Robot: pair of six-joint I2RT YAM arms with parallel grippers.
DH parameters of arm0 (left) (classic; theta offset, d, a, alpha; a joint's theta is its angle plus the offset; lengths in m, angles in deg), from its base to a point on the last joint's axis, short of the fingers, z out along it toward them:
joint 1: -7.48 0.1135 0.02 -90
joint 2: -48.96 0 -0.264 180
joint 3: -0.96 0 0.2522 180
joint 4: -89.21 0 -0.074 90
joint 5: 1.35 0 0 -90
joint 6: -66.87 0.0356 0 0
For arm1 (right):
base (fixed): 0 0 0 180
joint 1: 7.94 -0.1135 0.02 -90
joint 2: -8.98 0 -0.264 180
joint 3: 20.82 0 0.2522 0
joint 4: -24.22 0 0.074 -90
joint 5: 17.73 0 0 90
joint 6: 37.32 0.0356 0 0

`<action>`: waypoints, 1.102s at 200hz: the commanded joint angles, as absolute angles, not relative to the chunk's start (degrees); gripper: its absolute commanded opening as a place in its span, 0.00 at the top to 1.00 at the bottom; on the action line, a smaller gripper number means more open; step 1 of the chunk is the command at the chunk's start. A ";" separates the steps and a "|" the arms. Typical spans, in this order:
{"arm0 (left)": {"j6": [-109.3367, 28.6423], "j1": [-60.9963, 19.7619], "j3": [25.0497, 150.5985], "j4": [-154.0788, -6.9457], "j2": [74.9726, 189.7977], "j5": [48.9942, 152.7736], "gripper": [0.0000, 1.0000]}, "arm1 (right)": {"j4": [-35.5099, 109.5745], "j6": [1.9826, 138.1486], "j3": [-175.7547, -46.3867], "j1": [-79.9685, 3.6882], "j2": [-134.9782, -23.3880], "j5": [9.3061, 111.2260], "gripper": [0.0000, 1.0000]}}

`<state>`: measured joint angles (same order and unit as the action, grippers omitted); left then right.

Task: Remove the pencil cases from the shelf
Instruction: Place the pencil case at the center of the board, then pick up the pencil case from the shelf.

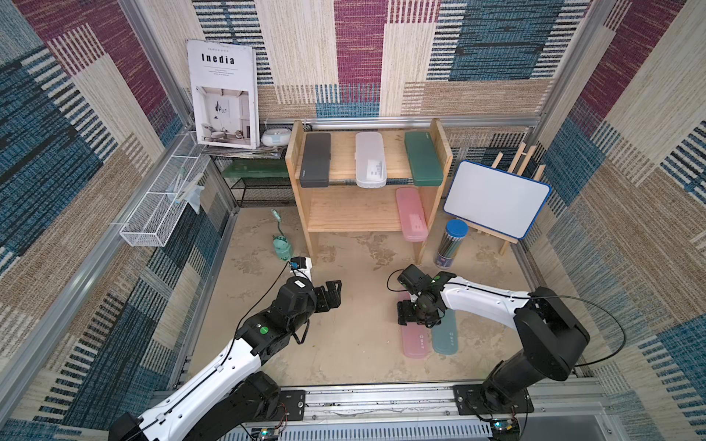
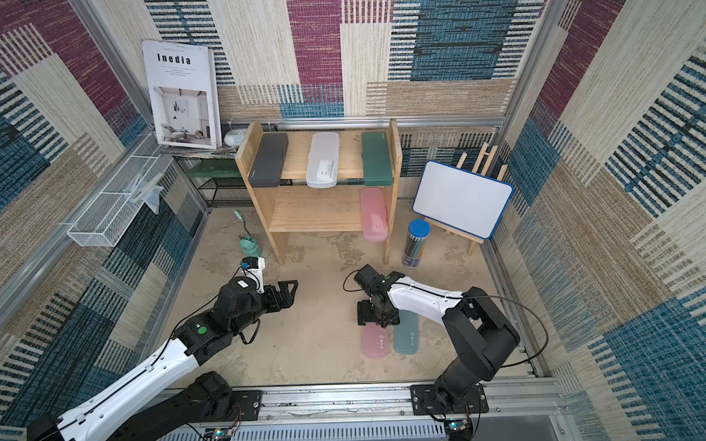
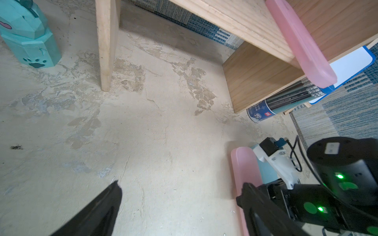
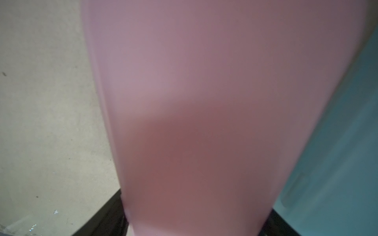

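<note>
Left claw [image 1: 334, 294] hangs released above the table [image 1: 355, 362]; right claw [image 1: 408, 314] straddles the pink case [image 1: 414, 341] around its middle, grip unclear.

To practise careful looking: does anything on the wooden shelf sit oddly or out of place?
Yes. The pink pencil case on the lower tier of the shelf juts past its front edge and could tip off.
</note>
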<state>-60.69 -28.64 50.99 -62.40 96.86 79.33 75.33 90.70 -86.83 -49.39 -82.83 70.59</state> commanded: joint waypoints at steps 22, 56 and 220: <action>-60.26 -28.60 50.38 -63.32 96.27 78.01 0.04 | 73.98 89.07 -87.38 -49.07 -84.61 69.17 0.31; -60.16 -28.63 50.51 -63.56 96.98 78.21 0.04 | 74.13 88.63 -88.22 -49.07 -85.59 69.63 0.18; -81.21 -28.58 67.57 -101.28 127.68 104.57 0.01 | 82.19 82.36 -104.14 -42.74 -56.77 88.60 0.01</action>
<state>-72.40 -28.62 64.19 -87.07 120.83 94.83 79.70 84.03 -103.07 -44.25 -57.74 85.28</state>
